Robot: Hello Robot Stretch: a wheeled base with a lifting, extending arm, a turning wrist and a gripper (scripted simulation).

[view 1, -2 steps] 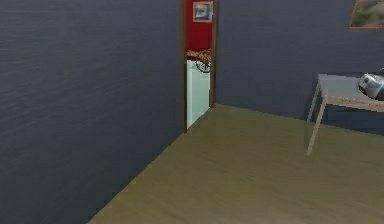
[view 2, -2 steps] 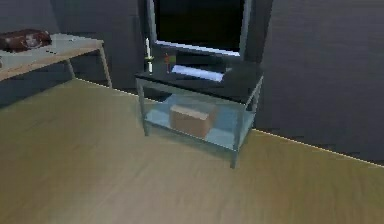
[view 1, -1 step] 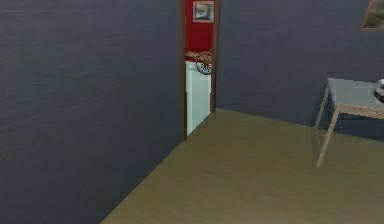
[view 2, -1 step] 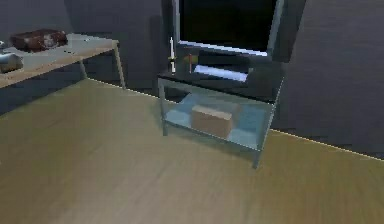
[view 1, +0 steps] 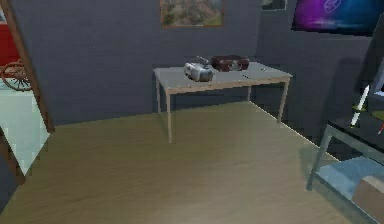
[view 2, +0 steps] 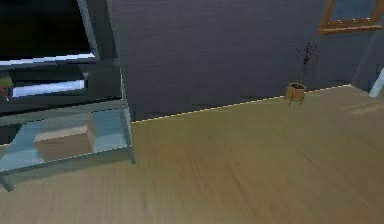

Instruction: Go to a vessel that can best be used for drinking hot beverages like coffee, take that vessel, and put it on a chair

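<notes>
A light table stands against the dark blue far wall in the forward view. On it sit a small grey rounded thing, a dark reddish box-like thing and a few tiny items. No shape there can be told as a mug.
A dark TV stand with glass shelves, a brown box and a screen above it stands at the arm side view's left; its corner shows at the forward view's right. A potted plant stands by the far wall. A doorway lies at the forward view's left. Wooden floor stretches between.
</notes>
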